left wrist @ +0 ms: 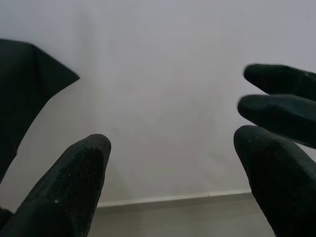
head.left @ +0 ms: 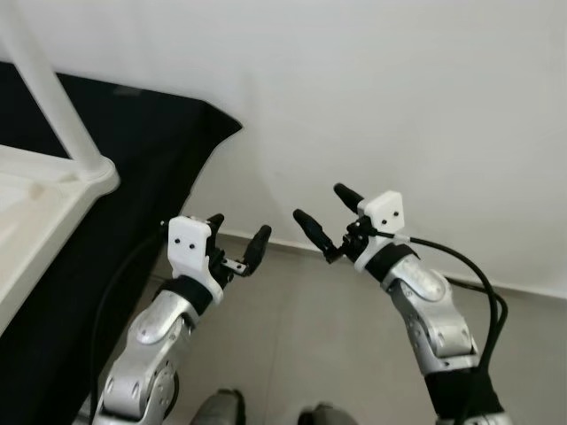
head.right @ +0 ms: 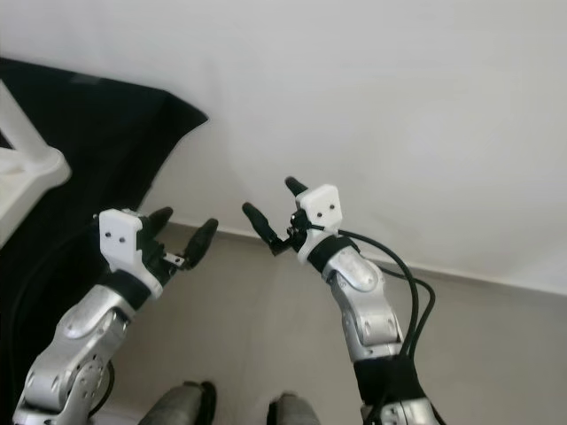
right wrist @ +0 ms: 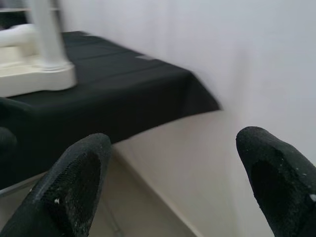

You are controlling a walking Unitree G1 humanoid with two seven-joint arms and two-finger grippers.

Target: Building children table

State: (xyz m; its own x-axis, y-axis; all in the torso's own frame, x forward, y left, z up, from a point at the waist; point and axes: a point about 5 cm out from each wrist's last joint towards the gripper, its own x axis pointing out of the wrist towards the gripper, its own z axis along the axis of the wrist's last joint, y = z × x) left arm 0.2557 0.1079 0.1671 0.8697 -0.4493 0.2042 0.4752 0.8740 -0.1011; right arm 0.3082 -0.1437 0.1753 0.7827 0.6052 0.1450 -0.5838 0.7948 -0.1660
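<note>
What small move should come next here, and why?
Probably turn left toward the white children's table, lying upside down on the black-covered surface with a leg pointing up. Both hands face a bare wall: the left hand and right hand are open, holding nothing, and the table sits at the robot's far left.

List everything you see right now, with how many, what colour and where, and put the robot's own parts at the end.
Children's table: one, white, upside down on the black cloth at the robot's left, one leg pointing up.
Black cloth: one, black, draped over a surface at the left, corner by the wall.
Wall: one, white, ahead.
Floor: grey tiles, below.
Left gripper: one, black fingers, jaws open, raised toward the wall.
Right gripper: one, black fingers, jaws open, beside the left one.
</note>
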